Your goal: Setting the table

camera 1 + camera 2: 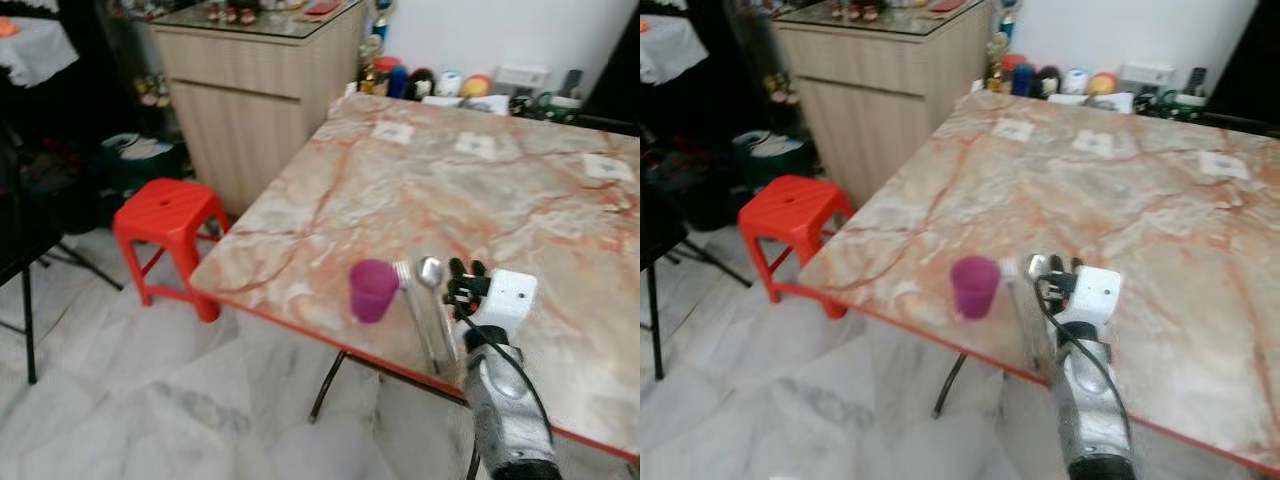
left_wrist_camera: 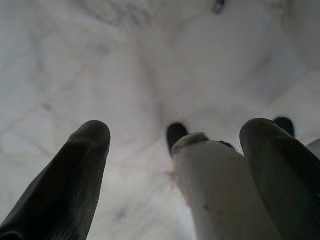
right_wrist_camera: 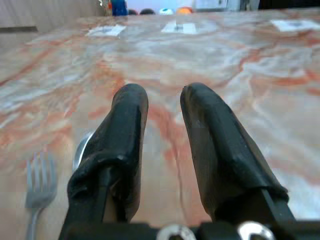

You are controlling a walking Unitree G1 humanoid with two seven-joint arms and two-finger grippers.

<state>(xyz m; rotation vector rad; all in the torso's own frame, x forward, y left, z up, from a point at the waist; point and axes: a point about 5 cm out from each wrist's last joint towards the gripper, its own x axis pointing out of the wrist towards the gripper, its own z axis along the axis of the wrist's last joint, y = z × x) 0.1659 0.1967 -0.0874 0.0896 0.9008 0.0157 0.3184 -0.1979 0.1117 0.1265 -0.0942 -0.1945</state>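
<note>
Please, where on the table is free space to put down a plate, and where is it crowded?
The table is bare across its middle, between the paper squares along the far side and the near edge. Bare too right of the right gripper. Crowded at the near edge: cup, fork and spoon lie close together, the gripper beside them. The left gripper hangs over the floor.

The silver metal spoon (image 3: 82, 150) is mostly hidden behind a black finger of the right pincer (image 3: 165, 102), and the silver metal fork (image 3: 38, 187) runs off the picture's edge. The small colourful ornaments (image 1: 430, 82) beyond the pink-veined marble counter (image 1: 480, 200) are too blurred to identify.
</note>
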